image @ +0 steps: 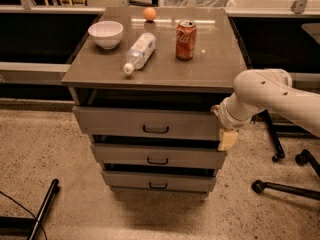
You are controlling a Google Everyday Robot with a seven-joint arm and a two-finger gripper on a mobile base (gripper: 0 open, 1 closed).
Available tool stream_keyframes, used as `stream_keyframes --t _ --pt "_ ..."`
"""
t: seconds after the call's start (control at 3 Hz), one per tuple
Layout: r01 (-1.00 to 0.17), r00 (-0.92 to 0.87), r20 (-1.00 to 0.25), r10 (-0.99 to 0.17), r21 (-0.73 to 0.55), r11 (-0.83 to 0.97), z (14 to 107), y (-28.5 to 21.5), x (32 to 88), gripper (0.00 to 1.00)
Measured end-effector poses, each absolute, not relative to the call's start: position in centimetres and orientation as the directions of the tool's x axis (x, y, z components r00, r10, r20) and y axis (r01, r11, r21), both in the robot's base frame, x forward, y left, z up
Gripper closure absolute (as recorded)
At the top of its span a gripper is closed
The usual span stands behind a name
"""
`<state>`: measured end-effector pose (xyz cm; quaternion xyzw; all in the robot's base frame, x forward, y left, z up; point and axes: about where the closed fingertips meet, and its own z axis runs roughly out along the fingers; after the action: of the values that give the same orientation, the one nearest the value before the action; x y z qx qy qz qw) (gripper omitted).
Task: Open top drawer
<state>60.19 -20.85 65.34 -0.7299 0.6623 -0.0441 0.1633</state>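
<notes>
The top drawer is the widest of three gray drawers under the brown tabletop. It has a small black loop handle at its center and stands pulled out a little, with a dark gap above its front. My gripper hangs at the drawer's right front corner, at the end of my white arm. It sits to the right of the handle, not on it. A cream-colored fingertip points down beside the drawer's right edge.
On the tabletop stand a white bowl, a lying plastic bottle, a red soda can and a small orange ball. Two narrower drawers sit below. Chair legs with casters are at the right; a black bar lies at the lower left.
</notes>
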Motion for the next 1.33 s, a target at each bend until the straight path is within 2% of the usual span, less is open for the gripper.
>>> stream_keyframes --t 0.33,0.67,1.0,1.33 --pt "-0.965 0.131 -0.189 -0.973 -0.248 -0.082 65.8 -20.7 58.3 0.26" --pt "-0.973 0.133 -0.205 -0.970 -0.211 -0.089 65.8 -20.6 57.1 0.39" --pt "-0.977 0.139 -0.214 -0.967 -0.187 -0.099 65.8 -20.5 56.5 0.47" --pt "-0.978 0.140 -0.215 -0.967 -0.184 -0.101 66.3 -20.5 56.4 0.28"
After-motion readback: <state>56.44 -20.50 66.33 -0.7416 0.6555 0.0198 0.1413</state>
